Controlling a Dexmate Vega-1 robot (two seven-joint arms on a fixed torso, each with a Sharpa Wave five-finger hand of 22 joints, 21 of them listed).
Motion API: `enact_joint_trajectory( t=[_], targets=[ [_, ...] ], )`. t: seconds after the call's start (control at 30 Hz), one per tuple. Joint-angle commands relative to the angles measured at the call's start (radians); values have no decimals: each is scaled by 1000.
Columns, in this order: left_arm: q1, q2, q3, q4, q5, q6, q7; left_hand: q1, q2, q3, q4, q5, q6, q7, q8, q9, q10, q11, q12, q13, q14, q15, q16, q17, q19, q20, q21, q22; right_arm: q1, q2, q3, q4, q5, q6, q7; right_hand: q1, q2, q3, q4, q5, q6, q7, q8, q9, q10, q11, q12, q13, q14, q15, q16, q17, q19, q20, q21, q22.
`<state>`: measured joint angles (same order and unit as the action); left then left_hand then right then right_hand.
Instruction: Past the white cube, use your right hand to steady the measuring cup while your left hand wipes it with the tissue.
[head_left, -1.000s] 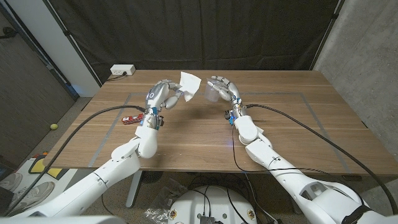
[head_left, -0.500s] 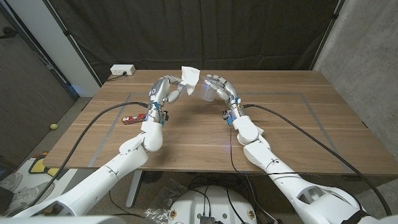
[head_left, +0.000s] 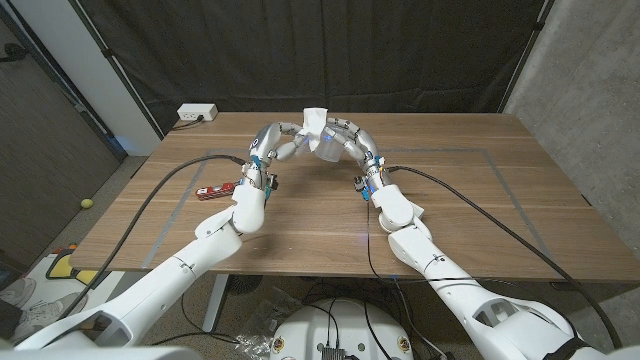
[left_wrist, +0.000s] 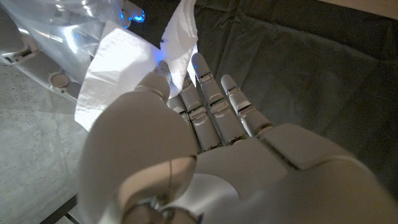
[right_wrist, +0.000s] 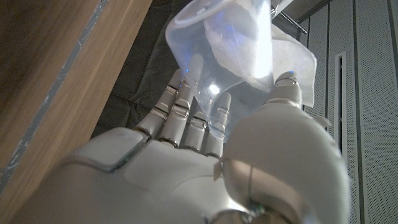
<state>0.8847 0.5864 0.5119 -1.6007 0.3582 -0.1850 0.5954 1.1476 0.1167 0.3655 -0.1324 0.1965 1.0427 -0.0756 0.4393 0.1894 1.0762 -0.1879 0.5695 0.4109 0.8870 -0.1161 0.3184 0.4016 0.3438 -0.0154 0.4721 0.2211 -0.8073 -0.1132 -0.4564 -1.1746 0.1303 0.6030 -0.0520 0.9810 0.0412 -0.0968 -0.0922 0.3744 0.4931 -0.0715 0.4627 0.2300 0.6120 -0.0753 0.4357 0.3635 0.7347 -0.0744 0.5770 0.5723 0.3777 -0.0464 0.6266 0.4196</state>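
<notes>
1. My left fingers (left_wrist: 208, 102) pinched the crumpled white paper tissue (head_left: 315, 122) against the thumb; in the left wrist view the sheet (left_wrist: 124, 59) fanned up past the fingertips.
2. My right fingers (right_wrist: 186, 106) wrapped the clear plastic measuring cup (right_wrist: 227, 43), thumb on the other side, cup tilted and lifted off the table.
3. Change over the last second: left hand (head_left: 282, 140) closed the gap and brought the tissue from apart to touching the cup (head_left: 328, 145) held by the right hand (head_left: 350, 142). Right hand moved little.
4. Both hands met above the far middle of the wooden table (head_left: 480, 215).
5. My read: contact was made, so wiping could start; cup looked steadied.
6. White cube: could not find it. Small red object (head_left: 215, 190) sat near my left forearm, untouched.
</notes>
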Motion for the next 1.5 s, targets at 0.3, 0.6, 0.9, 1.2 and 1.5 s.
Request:
enact_joint_trajectory(
  t=[0.3, 0.6, 0.9, 1.2, 1.5],
  targets=[
    [-59, 32, -9, 18, -212, -86, -313, -4, -7, -2, 12, 22, 33, -3, 1, 7, -12, -12, 5, 27, -31, -114, -23, 6, -14, 7, 4, 2, 24, 21, 11, 51, -8, 16, 15, 9, 5, -16, 4, -3, 0, -3, 1, 5, 3, 0, -10, 5, 6, -158, -7, 5, -4, -88, 13, 3],
    [-60, -26, -29, 55, -377, -133, -380, -4, -8, -5, 13, 28, 31, -3, -2, 8, -10, -12, 6, 31, -28, -118, -19, 14, -14, 6, 6, 1, 31, 28, 15, 69, -3, 21, 25, 11, 9, -20, 6, -2, 0, -1, 1, 6, 4, 2, -12, 8, 6, -158, -8, 8, -6, -87, 16, 2],
    [-58, -55, -35, 58, -504, -142, -454, 2, -9, -10, 11, 31, 34, 1, -5, 6, -6, -13, 6, 36, -22, -119, -9, 28, -13, 7, 9, 1, 34, 32, 21, 77, -1, 26, 28, 11, 10, -26, 7, -2, -1, -3, 0, 5, 3, 2, -16, 10, 6, -158, -10, 10, -8, -89, 20, 2],
    [-48, -23, -21, 2, -313, -67, -342, 5, -7, -14, 12, 35, 35, 6, -11, 5, -5, -12, 5, 42, -25, -117, -5, 41, -13, 6, 12, 2, 40, 36, 28, 88, 6, 32, 37, 13, 12, -31, 8, -2, 1, -2, 1, 6, 6, 2, -18, 12, 7, -158, -12, 13, -8, -88, 25, 1],
    [-42, 16, -16, -37, -302, 8, -391, 6, -7, -17, 13, 36, 39, 15, -15, 5, -1, -11, 5, 47, -30, -117, -6, 48, -17, 4, 15, 2, 45, 41, 37, 98, 11, 40, 43, 15, 15, -37, 10, -2, 1, 0, 0, 6, 8, 3, -20, 15, 8, -158, -13, 16, -10, -87, 29, 0]
  ],
)
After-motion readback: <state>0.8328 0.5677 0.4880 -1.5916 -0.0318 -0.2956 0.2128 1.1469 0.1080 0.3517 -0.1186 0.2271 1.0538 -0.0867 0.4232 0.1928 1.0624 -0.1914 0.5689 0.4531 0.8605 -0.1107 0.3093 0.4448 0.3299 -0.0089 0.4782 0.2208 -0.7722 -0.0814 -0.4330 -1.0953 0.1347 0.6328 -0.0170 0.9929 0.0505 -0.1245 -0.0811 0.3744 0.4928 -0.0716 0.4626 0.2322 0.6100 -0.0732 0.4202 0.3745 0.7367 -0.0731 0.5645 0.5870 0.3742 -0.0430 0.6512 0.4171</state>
